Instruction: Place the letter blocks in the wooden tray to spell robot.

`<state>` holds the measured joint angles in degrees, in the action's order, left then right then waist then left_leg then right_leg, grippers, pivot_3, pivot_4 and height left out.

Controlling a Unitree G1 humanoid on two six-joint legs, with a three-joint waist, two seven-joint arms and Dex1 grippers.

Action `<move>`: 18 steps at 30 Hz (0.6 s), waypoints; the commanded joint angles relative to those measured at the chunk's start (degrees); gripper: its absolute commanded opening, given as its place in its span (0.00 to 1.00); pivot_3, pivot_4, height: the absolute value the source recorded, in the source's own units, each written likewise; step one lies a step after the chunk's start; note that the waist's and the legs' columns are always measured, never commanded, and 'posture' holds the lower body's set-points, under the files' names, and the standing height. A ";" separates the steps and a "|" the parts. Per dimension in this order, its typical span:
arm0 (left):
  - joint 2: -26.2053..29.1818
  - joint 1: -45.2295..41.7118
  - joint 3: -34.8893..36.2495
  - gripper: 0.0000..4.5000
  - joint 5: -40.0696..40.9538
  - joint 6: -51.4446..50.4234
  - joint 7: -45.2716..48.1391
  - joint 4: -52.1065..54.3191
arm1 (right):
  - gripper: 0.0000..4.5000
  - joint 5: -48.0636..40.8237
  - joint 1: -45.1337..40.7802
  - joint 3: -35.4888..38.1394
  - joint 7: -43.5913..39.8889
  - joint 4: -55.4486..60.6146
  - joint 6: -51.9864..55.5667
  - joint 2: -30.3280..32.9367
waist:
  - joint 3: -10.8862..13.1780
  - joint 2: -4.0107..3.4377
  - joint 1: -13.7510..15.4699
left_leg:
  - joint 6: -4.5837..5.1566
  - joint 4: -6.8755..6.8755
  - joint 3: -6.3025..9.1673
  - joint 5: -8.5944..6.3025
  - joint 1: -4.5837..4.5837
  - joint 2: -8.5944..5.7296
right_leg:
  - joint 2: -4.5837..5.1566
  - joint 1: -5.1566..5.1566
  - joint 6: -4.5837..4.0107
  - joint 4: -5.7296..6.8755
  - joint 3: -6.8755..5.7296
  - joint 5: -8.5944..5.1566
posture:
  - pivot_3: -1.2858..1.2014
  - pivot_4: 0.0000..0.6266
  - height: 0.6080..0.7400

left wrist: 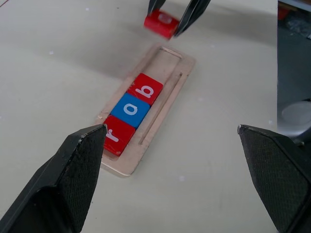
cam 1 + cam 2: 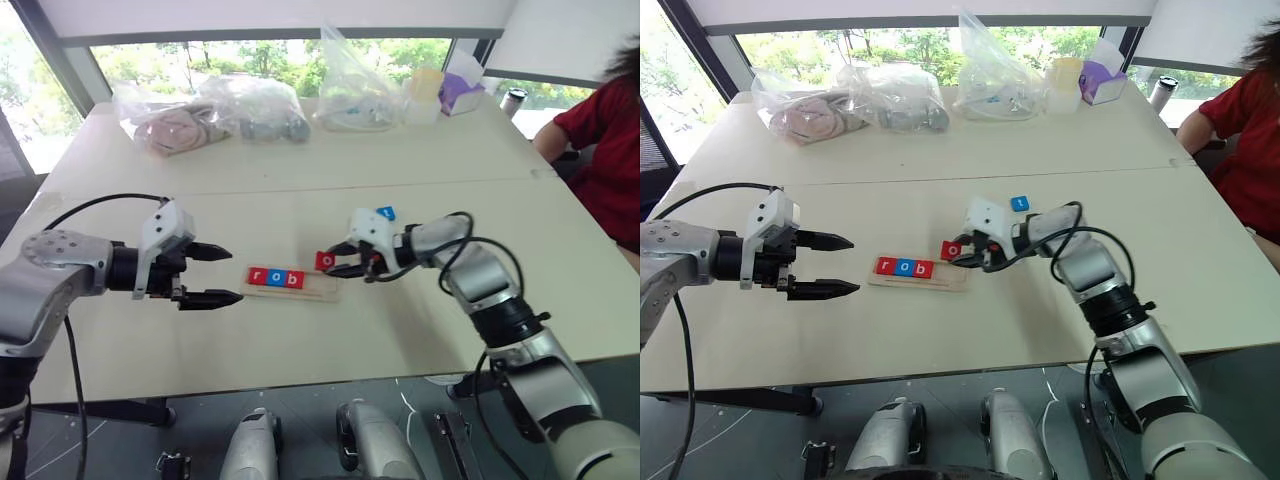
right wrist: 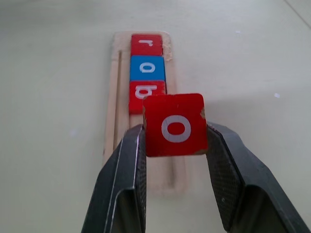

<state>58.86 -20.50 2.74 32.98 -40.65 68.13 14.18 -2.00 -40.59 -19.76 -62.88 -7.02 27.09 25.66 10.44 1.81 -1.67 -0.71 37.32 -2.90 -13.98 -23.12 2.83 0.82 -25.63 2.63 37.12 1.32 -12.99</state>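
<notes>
A: Status: tray (image 2: 318, 291) sits mid-table (image 2: 420, 330) with r (image 2: 257, 276), o (image 2: 275, 278), b (image 2: 293, 279) seated in a row from its left end. Two slots at the right end look free.

B: Where's your fourth tile?

A: Your right end effector (image 2: 345, 264) is clenched on the red o (image 3: 175, 124), pinched by its side edges, letter face up. It hangs just off the tray's right end, not yet over the slot as far as I can tell.

B: And the t?

A: Blue t (image 2: 386, 212) lies on the table behind the right arm, well apart from the tray.

B: Left side?

A: Left end effector (image 2: 215, 274) is released, jaws wide, empty, hovering near the tray's left end. Not touching anything.

B: So the step is placing the second o.

A: That's my read. Next move calls for lining the tile up with the slot just beside the b, keeping it flat and square to the rim, then lowering before you let go. Risk: an edge catches the rim or nudges the b. After that you go back for the t.
</notes>
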 commanded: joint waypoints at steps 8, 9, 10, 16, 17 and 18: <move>-1.46 1.12 1.00 1.00 1.31 -0.57 -1.79 4.79 | 0.26 2.11 0.08 -3.38 1.15 1.21 0.48 0.52 | 0.00 0.00 0.74 | 0.00 0.05 -0.12 0.00 -0.14 -0.06 | 0.05 -0.12 0.01 -0.04 0.08 0.00 | 0.52 0.24 1.00; -1.55 1.35 1.11 1.00 1.42 -0.78 -1.89 5.18 | 0.26 2.02 0.27 -3.62 0.94 1.32 0.48 0.59 | 0.00 0.00 0.74 | 0.00 0.05 -0.11 0.00 -0.14 -0.05 | 0.03 -0.12 0.01 -0.03 0.08 0.00 | 0.52 0.24 1.00; -1.56 1.61 1.21 1.00 1.46 -0.90 -1.94 5.46 | 0.26 1.88 0.44 -3.75 0.76 1.51 0.66 0.65 | 0.00 0.00 0.72 | 0.00 0.05 -0.09 0.00 -0.14 -0.04 | 0.01 -0.12 0.01 -0.03 0.08 0.00 | 0.52 0.24 1.00; -1.21 2.15 1.59 1.00 1.73 -1.01 -2.17 5.50 | 0.26 1.79 0.91 -4.07 0.10 1.92 0.88 0.74 | 0.00 0.01 0.66 | 0.00 0.04 -0.08 0.00 -0.12 -0.01 | -0.03 -0.13 0.02 -0.02 0.07 0.01 | 0.52 0.24 1.00; -1.26 2.09 1.54 1.00 1.71 -1.03 -2.28 5.42 | 0.26 1.85 0.84 -4.11 0.21 1.66 0.95 0.55 | -0.01 0.01 0.68 | 0.00 0.04 -0.08 0.00 -0.12 -0.01 | -0.03 -0.13 0.02 -0.02 0.07 0.01 | 0.52 0.24 1.00; -1.31 2.02 1.45 1.00 1.67 -1.02 -2.33 5.34 | 0.26 1.85 0.71 -4.08 0.39 1.34 1.04 0.25 | -0.01 0.01 0.68 | 0.00 0.03 -0.08 0.00 -0.12 -0.01 | -0.03 -0.13 0.02 -0.02 0.07 0.01 | 0.52 0.24 1.00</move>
<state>57.20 -18.16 2.86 34.31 -41.86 65.94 18.58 0.19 -39.43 -24.09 -62.54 -6.80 28.32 26.09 10.44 1.82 -0.99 -0.71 37.36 -2.98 -13.98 -23.25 2.82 0.79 -25.76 2.64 37.10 1.39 -12.98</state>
